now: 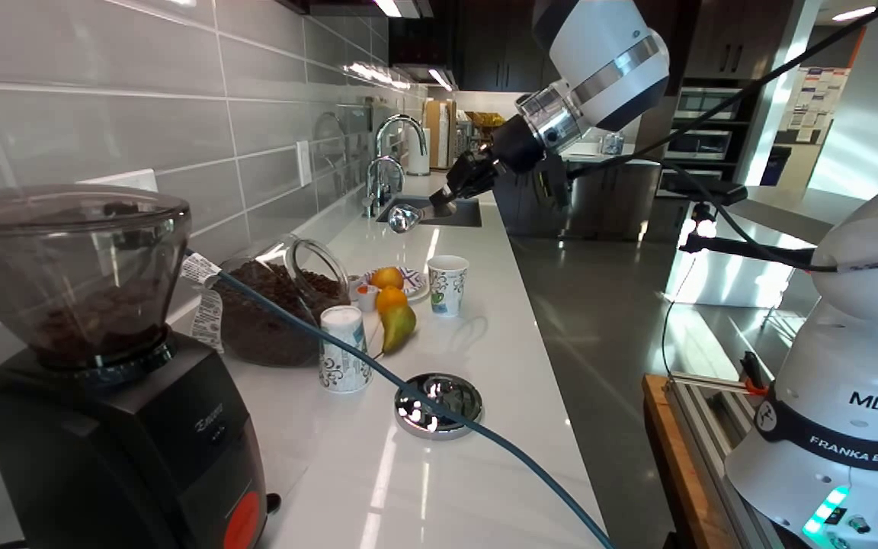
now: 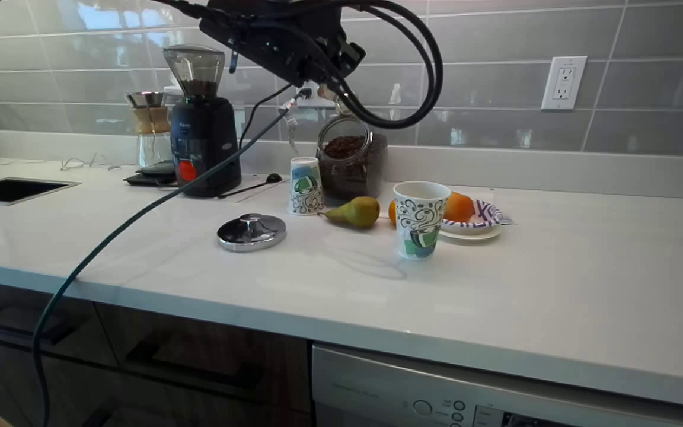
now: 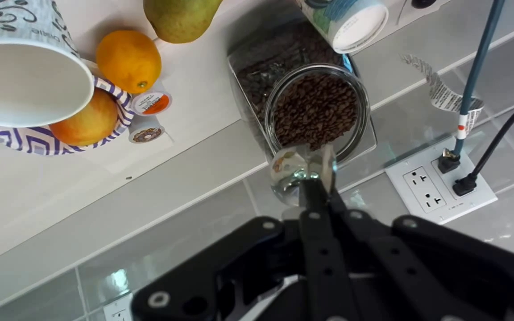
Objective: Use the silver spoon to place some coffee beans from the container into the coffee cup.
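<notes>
My gripper [image 1: 437,200] is shut on the silver spoon [image 1: 404,219], whose shiny round bowl hangs just past the fingertips. In the wrist view the spoon [image 3: 287,183] overlaps the near rim of the container, a clear glass jar [image 3: 366,111] with a round mouth. Dark brown coffee beans [image 3: 315,107] show through that mouth. Whether the spoon bowl holds beans, I cannot tell. The coffee cup [image 2: 421,219], white with a swirl print, stands upright on the counter, and the wrist view looks into its bare inside. In an exterior view, the arm and cables hide the fingertips.
A second paper cup [image 2: 306,185] stands upside down beside the jar. A pear [image 2: 354,212], oranges and a patterned plate [image 2: 487,216] lie near the cups. Nearby are a chrome lid [image 1: 439,404] and a black grinder [image 1: 126,442]. A blue-green cable [image 2: 140,212] crosses the counter.
</notes>
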### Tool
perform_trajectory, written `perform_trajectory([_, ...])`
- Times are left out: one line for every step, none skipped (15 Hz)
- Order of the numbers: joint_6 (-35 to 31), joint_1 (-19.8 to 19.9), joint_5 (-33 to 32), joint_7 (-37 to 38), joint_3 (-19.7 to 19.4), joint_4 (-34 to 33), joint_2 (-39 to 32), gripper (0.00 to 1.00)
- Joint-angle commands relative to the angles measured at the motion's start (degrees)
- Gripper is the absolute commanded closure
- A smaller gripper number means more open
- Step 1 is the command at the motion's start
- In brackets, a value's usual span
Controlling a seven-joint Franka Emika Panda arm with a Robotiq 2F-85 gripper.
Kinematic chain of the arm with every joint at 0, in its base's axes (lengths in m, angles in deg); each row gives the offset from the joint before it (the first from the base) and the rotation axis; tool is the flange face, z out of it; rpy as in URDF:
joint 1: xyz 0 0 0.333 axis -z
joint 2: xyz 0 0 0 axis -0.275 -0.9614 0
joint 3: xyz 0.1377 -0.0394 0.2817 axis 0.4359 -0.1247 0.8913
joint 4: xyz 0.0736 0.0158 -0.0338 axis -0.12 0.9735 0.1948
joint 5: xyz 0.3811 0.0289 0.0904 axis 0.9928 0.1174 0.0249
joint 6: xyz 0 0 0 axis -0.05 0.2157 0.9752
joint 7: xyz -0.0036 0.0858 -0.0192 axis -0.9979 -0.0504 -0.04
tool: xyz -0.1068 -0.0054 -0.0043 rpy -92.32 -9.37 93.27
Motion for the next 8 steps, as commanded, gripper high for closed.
perform_trajectory([-1.1,-1.0,-2.6,3.9,-0.7,-1.8,-2.0,0.99])
perform_trajectory([-1.4,-0.8,-2.8,4.2,-0.4,-2.2,-2.7,0.99])
perform_trajectory([-1.1,-0.8,-3.3,5.0,-0.2,-2.4,-3.1,0.99])
perform_trajectory([-1.0,-0.7,-4.2,6.3,0.1,-2.8,-3.4,0.99])
perform_trajectory([-3.9,-10.3,-8.4,8.8,-8.4,-3.2,-6.0,0.99])
perform_trajectory([-4.0,-11.5,-10.3,10.4,-9.8,-3.7,-6.7,0.99])
perform_trajectory([-4.1,-14.3,-13.0,13.1,-12.5,-4.3,-7.3,0.99])
perform_trajectory([-1.1,-8.0,-12.3,14.0,-7.3,-5.2,-7.0,0.99])
